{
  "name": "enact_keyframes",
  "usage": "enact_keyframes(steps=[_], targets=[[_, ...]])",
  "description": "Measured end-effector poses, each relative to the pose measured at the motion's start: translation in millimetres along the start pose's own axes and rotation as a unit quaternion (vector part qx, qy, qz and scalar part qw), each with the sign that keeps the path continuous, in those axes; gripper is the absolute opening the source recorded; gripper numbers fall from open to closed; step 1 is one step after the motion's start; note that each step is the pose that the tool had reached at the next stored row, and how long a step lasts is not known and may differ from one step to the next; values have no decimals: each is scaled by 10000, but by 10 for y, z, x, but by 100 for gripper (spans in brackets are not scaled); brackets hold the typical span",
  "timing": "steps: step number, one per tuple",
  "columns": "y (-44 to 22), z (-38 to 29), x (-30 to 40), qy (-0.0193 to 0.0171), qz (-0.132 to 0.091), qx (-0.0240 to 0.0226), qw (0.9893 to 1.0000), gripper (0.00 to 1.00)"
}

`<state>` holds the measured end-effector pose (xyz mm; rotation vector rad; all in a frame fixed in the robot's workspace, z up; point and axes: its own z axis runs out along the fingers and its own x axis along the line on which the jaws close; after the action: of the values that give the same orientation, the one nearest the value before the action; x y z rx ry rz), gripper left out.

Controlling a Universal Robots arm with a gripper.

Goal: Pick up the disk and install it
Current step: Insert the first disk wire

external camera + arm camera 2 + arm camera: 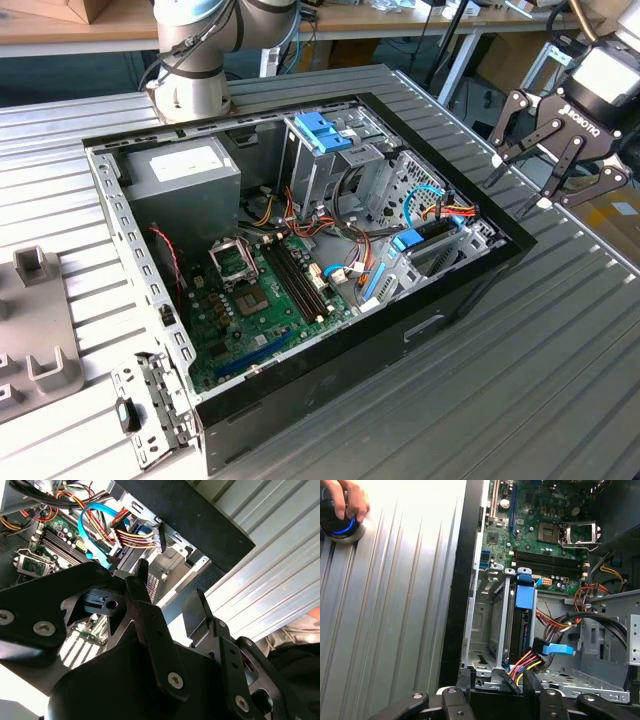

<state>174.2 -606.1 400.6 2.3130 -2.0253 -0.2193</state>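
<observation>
the gripper [523, 188] hangs wide and empty beside the open computer case [470, 290], the disk [524, 630] seated in its bay.

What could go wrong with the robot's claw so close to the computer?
The open gripper hangs just beside the case, so it might bump that wall. Loose cables lie right by the disk, and the fingers could snag them. A hand over the table could get hit if the arm swings.
</observation>
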Motion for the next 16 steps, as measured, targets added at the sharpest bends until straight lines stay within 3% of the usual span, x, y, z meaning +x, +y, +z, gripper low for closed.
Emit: enact_keyframes(steps=[6, 7, 8, 13, 14, 16], targets=[[0, 0, 2, 0, 0, 0, 10000, 54], [2, 2, 2, 3, -1, 31, 10000, 54], [0, 3, 2, 15, -5, 109, 9999, 54], [1, 8, 2, 50, -18, 367, 9993, 54], [1, 9, 3, 60, -22, 445, 9990, 54], [1, 9, 2, 59, -23, 445, 9990, 54]])
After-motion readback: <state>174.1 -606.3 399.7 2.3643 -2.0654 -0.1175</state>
